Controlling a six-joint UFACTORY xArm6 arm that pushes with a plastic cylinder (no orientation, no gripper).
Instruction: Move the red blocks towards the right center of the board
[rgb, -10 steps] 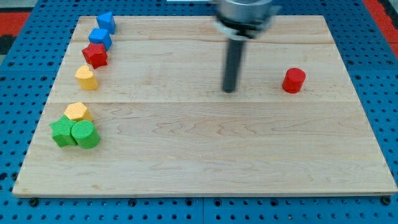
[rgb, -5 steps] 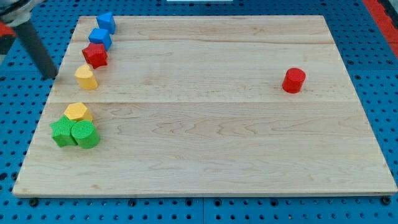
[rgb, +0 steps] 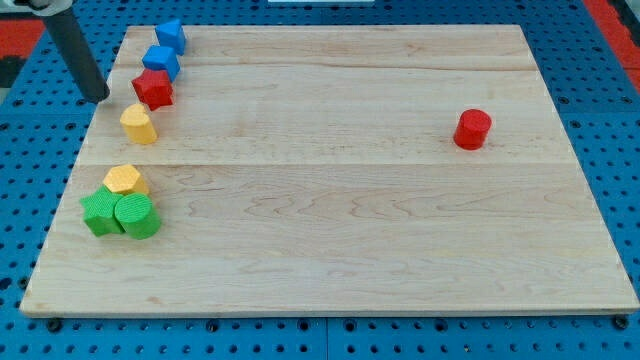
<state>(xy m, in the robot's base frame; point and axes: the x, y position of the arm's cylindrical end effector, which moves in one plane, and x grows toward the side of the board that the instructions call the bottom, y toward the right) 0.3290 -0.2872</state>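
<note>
wood board: pale planked board fills most of the view, lying on a blue pegboard surface.
my tip: dark rod comes in from the far left corner; its end sits at the board's left edge, just left of the red star-shaped block, with a small gap showing between them.
tool state: plain rod, nothing to open or shut, holds nothing; not touching any block as far as i can see.
red star-shaped block: far left of the board, third down in the left-hand column, pressed close under a blue block.
red cylinder: alone on the right side of the board, a little far of the middle line, well apart from everything else.
blue blocks: two near the far left corner, one farthest, the second just near of it and touching or almost touching the red star; exact shapes hard to make out.
yellow blocks: one just near of the red star, slightly apart from it; another, roughly hexagonal, farther toward the near side.
green blocks: pair side by side at the left edge, left one blocky, right one rounded; both tucked against the near side of the lower yellow block.
spread: seven blocks crowd the left edge; only the red cylinder lies on the right.
</note>
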